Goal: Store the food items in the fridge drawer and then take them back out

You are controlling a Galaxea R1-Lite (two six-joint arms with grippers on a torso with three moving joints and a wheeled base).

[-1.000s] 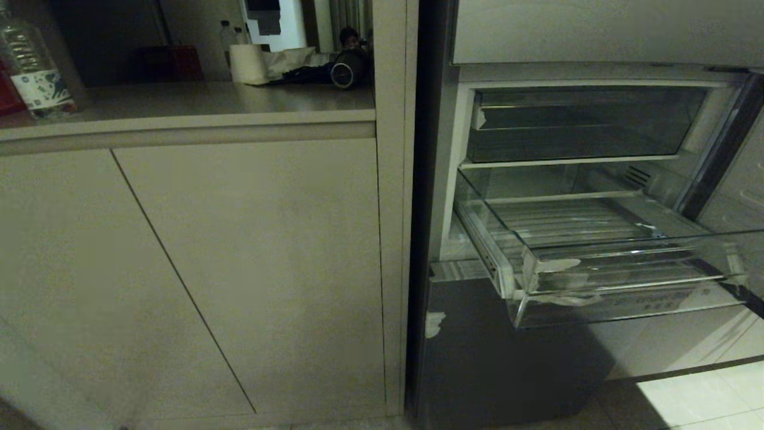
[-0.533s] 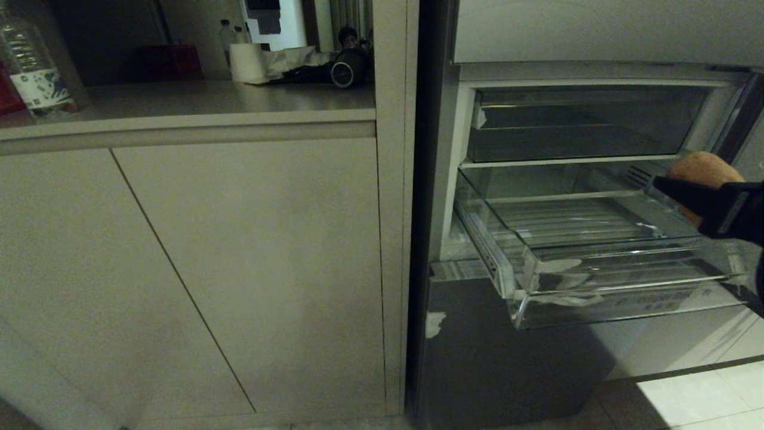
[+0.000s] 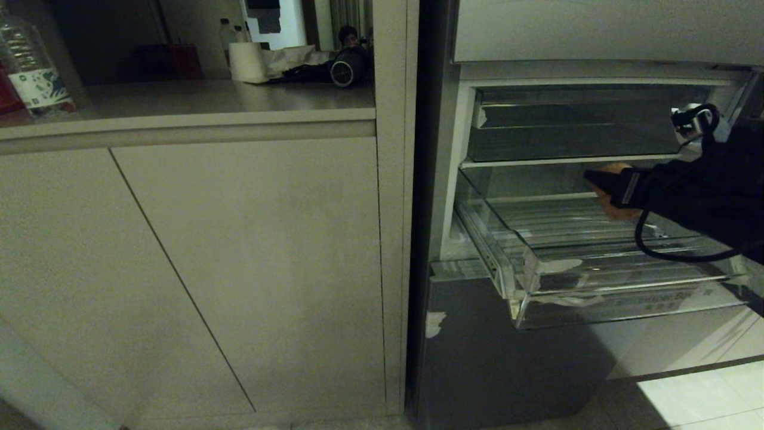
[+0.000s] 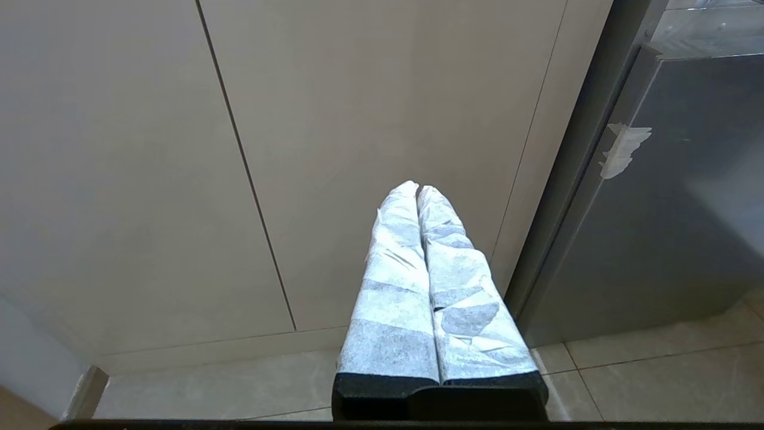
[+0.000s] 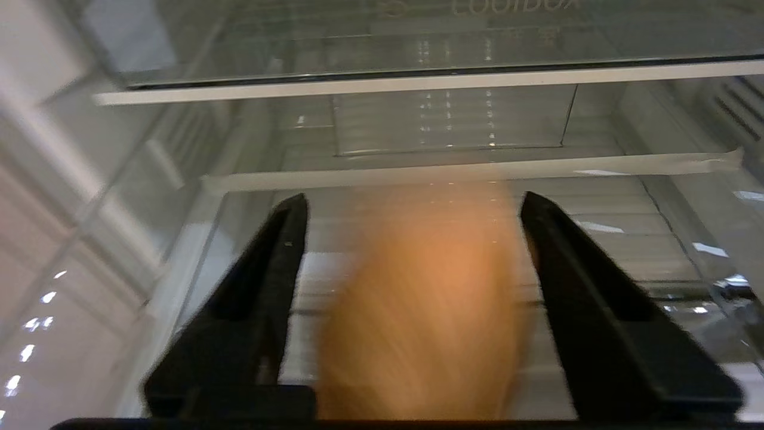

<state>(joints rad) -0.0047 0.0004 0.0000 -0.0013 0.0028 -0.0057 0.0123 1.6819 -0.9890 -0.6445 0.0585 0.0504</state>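
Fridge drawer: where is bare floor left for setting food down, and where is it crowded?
The fridge drawer shows bare ribbed floor from its left wall to its front lip. The only crowded spot is the back right, where the right gripper, fingers spread, hangs above the floor with the potato-like lump between them. The left gripper is parked by the cabinet.

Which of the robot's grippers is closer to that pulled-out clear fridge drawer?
The right gripper: it reaches over the fridge drawer, potato between its fingers. The left gripper hangs low by the cabinet doors.
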